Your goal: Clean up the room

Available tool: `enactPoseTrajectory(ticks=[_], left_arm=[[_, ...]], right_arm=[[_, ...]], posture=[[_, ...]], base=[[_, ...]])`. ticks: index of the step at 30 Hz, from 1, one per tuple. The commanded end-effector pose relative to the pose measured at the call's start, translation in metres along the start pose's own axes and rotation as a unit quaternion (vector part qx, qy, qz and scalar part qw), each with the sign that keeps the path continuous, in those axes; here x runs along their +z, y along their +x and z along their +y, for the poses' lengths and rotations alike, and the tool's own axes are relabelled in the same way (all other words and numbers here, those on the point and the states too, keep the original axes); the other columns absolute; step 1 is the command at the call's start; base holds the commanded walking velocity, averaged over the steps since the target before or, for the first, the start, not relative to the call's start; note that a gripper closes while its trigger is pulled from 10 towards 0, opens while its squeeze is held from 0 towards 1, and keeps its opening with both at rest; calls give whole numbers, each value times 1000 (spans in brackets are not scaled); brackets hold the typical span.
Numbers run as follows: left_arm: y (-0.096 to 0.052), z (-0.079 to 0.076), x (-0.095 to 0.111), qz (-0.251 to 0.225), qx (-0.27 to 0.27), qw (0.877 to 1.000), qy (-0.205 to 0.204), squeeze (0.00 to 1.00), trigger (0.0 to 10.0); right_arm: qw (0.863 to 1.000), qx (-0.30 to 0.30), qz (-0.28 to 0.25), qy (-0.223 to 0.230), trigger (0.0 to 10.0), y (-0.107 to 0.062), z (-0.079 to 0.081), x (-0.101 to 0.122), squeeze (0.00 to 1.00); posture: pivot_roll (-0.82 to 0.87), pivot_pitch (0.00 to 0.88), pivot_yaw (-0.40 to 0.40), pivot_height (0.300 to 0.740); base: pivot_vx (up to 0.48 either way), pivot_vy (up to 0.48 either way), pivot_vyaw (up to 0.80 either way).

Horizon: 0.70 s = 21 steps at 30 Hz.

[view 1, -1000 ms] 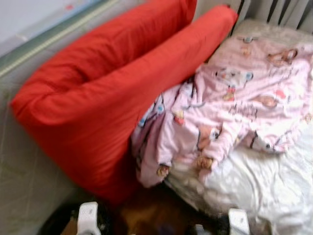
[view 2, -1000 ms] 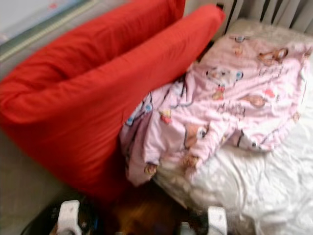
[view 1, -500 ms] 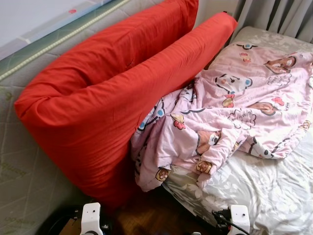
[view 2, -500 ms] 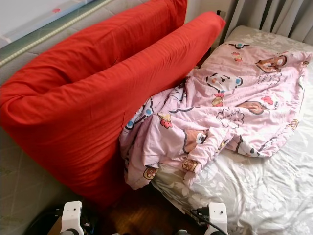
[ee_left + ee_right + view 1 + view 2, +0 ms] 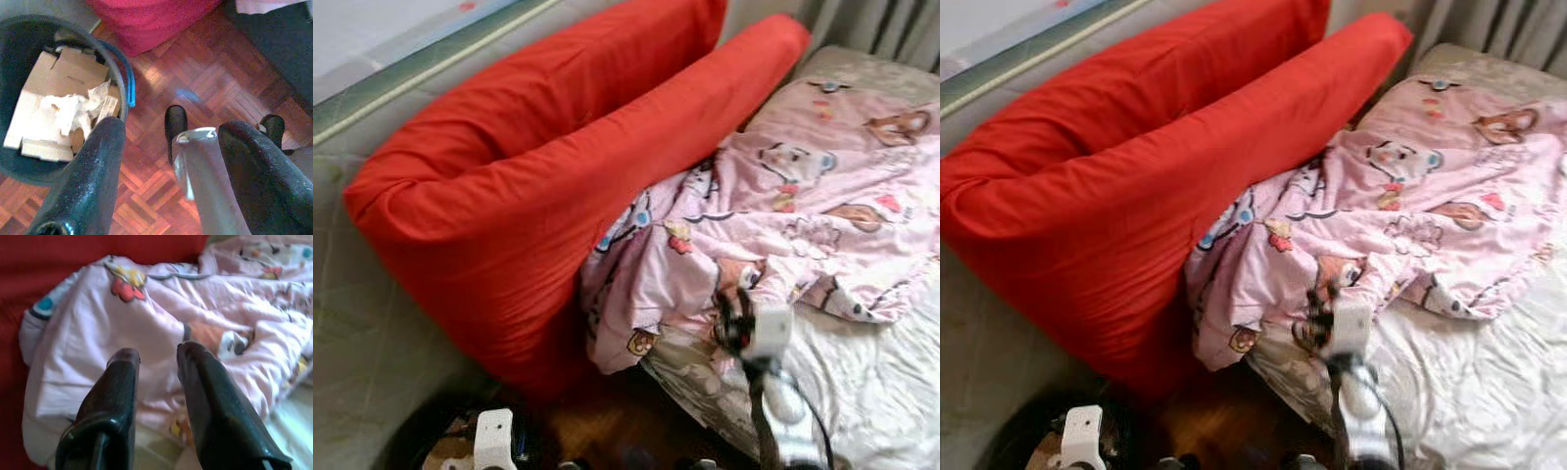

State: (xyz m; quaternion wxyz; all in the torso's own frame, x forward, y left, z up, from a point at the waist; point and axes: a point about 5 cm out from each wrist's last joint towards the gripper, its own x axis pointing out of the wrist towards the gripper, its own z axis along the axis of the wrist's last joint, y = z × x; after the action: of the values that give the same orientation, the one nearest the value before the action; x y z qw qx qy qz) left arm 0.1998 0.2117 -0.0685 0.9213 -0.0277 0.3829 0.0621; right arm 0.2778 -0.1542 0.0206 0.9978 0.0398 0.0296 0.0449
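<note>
Right tool [image 5: 157,357], fingers slightly apart, aimed at pink blanket [image 5: 803,196] slumped off bed [image 5: 881,382] (my grab target). Left tool [image 5: 171,142] idles spread over bin [image 5: 120,73].

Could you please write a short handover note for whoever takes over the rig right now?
Right gripper: raised over the bed edge, fingers apart with a narrow gap, pointing at the crumpled pink blanket, holding nothing.
Left gripper: open, hanging low above the parquet floor, beside a dark bin that holds cardboard and crumpled paper.
Things: the blanket lies bunched on the white bed sheet, one corner drooping over the edge against the large red cushion.
Done: nothing on the bed looks tidied yet.
Left: take hold of the blanket and straighten it, probably starting at the drooping corner.
</note>
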Motion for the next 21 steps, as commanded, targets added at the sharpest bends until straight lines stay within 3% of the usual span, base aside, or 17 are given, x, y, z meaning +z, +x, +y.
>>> enactPoseTrajectory(ticks=[1,8,9,10,11,12,14,15,18,21], left_arm=[[-3,4,-9,8,4,1000,2,0,10000],[-5,4,-4,-44,15,999,-27,0,10000],[-2,2,24,-115,5,993,-5,0,10000],[-2,2,24,-115,5,993,-5,0,10000],[-2,-1,44,-164,-3,986,9,0,10000],[-6,-6,81,-253,-14,967,23,0,10000],[-8,-6,87,-272,-14,962,21,0,10000],[-12,-6,101,-308,-16,951,17,0,10000],[-20,-8,114,-353,-25,935,29,0,10000],[-26,-8,115,-373,-27,927,35,0,10000]], right_arm=[[1000,-9,0,6,10000,-4,-2,-1,0],[1000,-16,11,6,10000,-26,-2,-13,0],[1000,-13,19,7,10000,-27,-1,-16,0],[1000,-13,19,7,10000,-27,-1,-16,0],[1000,-11,21,7,10000,-28,0,-17,0],[1000,-5,24,6,10000,-28,0,-18,0],[1000,-4,24,6,10000,-28,0,-18,0],[1000,-4,24,6,10000,-28,-1,-17,0],[1000,-4,25,4,10000,-27,-2,-16,0],[1000,-4,25,1,10000,-26,-4,-15,0]], posture=[[-6,240,19,740],[-15,226,12,740],[-13,222,11,740],[-13,222,11,740],[-13,220,10,740],[-11,214,8,740],[-9,205,4,740],[-9,200,1,740],[-6,188,-4,740],[-8,181,-6,740]], base=[[0,0,0],[0,0,0],[0,0,0],[0,0,0],[0,0,0],[0,0,0],[0,0,0],[0,0,0],[0,0,0],[0,0,0]])
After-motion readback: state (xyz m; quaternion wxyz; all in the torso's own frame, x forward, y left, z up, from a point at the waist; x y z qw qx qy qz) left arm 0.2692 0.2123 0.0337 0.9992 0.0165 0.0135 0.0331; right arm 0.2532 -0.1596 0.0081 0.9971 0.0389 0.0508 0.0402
